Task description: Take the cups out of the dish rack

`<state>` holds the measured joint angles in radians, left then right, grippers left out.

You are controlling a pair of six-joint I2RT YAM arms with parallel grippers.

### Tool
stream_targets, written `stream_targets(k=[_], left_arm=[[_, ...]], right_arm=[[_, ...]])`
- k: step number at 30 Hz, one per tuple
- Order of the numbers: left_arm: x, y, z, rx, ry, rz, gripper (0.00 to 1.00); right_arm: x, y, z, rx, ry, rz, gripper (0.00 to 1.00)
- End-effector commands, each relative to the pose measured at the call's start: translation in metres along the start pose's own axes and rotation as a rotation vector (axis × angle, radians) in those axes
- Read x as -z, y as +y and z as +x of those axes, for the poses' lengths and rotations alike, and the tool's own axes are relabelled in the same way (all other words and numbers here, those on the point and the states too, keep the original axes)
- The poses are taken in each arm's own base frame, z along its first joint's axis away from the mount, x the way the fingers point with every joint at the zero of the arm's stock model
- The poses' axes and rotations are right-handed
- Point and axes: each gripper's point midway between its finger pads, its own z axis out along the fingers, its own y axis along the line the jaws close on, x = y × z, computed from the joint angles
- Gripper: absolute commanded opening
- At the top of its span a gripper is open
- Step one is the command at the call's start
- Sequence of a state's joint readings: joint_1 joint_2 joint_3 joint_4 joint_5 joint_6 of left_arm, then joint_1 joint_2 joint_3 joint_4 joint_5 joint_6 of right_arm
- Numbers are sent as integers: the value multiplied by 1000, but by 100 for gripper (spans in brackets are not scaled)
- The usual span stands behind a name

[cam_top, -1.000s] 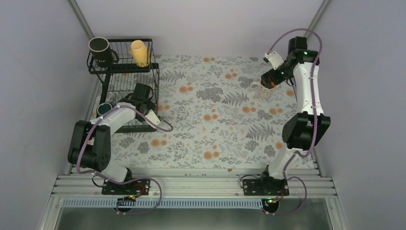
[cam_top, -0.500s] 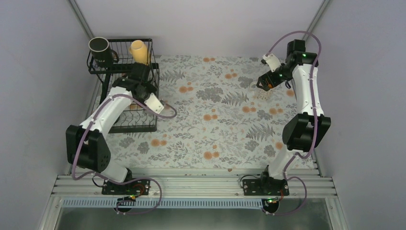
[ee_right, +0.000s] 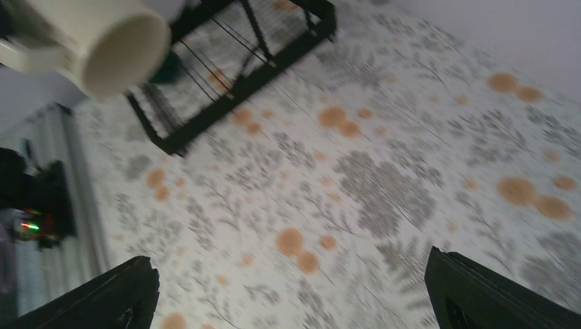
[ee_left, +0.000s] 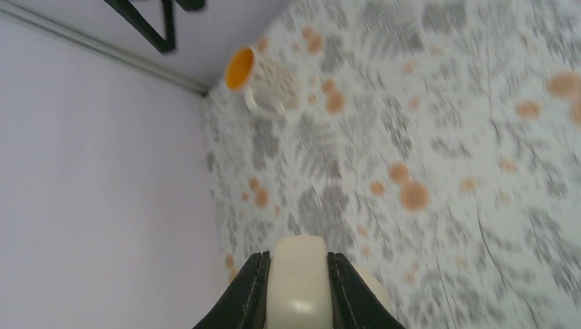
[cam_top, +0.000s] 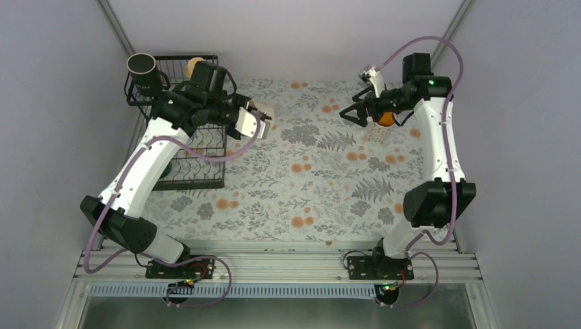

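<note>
Behind the left arm, in the top view, the tumbler (cam_top: 192, 66) shows only as a pale yellow sliver on the upper shelf of the rack (cam_top: 193, 184). The black mug (cam_top: 142, 65) stands beside it in plain sight. The green mug (ee_right: 168, 68) is no more than a dark blur behind the rack wires in the right wrist view, and the arm covers it from above. The right wrist half hides the orange cup (cam_top: 386, 118). The left wrist view shows it whole, upright on the cloth (cam_top: 308, 185) near the far wall.

The cream mug (ee_right: 103, 41) is cut off at the frame edges in both wrist views, but its handle can be made out in the right one. It sits in the left gripper (ee_left: 299, 257), clamped between the two black fingers (ee_left: 248, 291), which pinch its handle. It is held in the air just right of the rack, clear of the wires, with its open mouth turned toward the right arm.

The right gripper (cam_top: 351, 114) holds nothing. Its fingers are spread wide, above the cloth. It is just beside the orange cup and well apart from the cream mug.
</note>
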<state>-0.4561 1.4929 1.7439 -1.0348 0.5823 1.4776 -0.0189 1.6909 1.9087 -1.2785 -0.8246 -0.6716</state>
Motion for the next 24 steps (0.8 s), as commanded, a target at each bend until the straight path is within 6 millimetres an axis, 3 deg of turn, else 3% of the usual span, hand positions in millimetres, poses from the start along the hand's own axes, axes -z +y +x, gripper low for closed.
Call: stream_targets(k=[1, 4, 10, 14, 24], left_arm=[[21, 48, -62, 58, -322, -194, 2], [25, 71, -80, 102, -435, -244, 2], [26, 97, -105, 239, -656, -160, 2], [27, 98, -118, 295, -786, -42, 2], [12, 101, -118, 323, -883, 89, 2]], right_arm=[[8, 39, -41, -9, -189, -237, 100], [6, 42, -50, 22, -210, -252, 100], [-6, 42, -58, 140, -217, -206, 100], [-21, 36, -60, 151, -210, -203, 100], [-41, 35, -77, 125, -256, -300, 100]])
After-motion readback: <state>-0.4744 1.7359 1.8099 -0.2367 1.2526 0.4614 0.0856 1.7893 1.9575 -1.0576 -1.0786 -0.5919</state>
